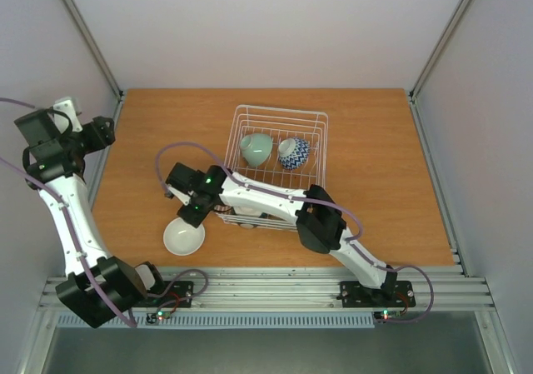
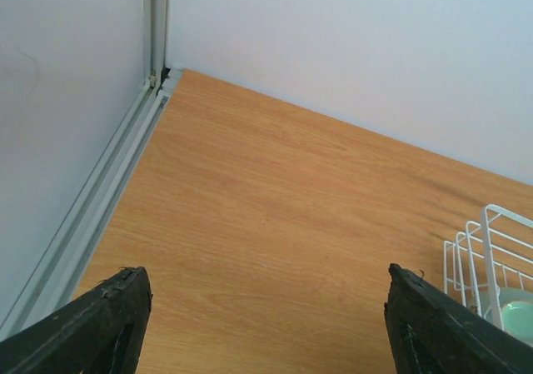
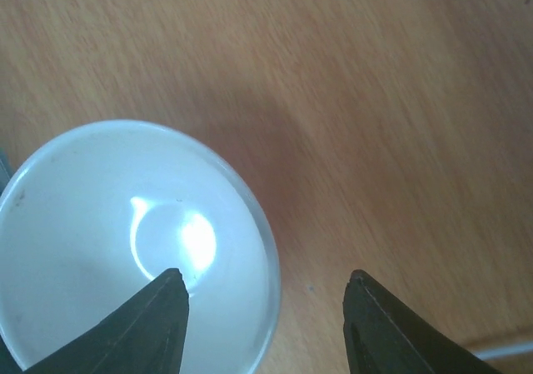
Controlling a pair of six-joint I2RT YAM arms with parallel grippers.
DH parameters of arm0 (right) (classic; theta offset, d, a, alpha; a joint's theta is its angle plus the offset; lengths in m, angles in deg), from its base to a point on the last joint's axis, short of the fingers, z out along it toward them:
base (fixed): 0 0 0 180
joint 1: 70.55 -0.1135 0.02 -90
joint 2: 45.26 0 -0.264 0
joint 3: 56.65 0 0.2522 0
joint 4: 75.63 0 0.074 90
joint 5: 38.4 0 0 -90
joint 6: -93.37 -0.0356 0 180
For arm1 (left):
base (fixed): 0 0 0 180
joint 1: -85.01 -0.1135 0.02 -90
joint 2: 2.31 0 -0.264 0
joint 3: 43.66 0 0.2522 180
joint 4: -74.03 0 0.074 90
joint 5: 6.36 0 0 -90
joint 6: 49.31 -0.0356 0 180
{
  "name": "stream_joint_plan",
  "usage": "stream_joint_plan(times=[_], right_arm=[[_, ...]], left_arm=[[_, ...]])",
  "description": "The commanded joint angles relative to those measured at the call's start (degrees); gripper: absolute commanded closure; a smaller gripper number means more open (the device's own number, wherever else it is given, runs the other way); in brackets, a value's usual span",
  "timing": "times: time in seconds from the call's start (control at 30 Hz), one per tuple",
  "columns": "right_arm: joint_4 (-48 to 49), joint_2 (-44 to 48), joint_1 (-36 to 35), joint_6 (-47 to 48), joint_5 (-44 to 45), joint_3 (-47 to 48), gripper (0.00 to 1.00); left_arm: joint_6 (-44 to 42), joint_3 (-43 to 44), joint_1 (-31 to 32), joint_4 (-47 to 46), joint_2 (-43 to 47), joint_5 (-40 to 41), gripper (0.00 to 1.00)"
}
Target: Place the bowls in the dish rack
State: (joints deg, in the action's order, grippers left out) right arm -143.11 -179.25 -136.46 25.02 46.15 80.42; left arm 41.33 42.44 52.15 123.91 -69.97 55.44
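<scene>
A white bowl (image 1: 184, 237) (image 3: 125, 241) sits on the wooden table, left of the dish rack's near corner. My right gripper (image 1: 193, 214) (image 3: 265, 307) hangs over the bowl's far rim, open. One fingertip (image 3: 162, 316) is over the bowl's inside and the other is outside over the table, neither touching the rim. The white wire dish rack (image 1: 318, 132) (image 2: 487, 253) holds a pale green bowl (image 1: 256, 149) (image 2: 520, 317) and a blue patterned bowl (image 1: 293, 152), both tipped on their sides. My left gripper (image 1: 107, 131) (image 2: 266, 316) is open and empty above bare table at the far left.
White walls close the table (image 1: 375, 199) on the left, back and right. A metal rail (image 2: 100, 199) runs along the left wall next to my left gripper. My right arm stretches across the rack's near edge.
</scene>
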Motion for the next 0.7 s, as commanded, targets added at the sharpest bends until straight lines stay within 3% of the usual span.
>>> stream_joint_plan(times=[0.0,0.3,0.47,0.67], right_arm=[[-3.18,-3.78,-0.52,-0.97,-1.32,1.87,0.49],[-4.24,-7.25,-0.62,-0.41,-0.63,3.62,0.5],[-4.67,-8.29,-0.63,-0.05,0.11,4.47,0.88],[-6.53,-9.85,-0.71,0.73,0.95,6.77,0.99]], left_arm=[[0.03,-0.97,-0.52,-2.47,1.73,-2.53,0.23],[0.85,-1.24,-0.52,-2.39,1.34,-4.44,0.23],[0.93,-1.33,-0.52,-2.01,1.69,-5.22,0.23],[1.23,-0.62,-0.54,-1.49,2.59,-5.95,0.23]])
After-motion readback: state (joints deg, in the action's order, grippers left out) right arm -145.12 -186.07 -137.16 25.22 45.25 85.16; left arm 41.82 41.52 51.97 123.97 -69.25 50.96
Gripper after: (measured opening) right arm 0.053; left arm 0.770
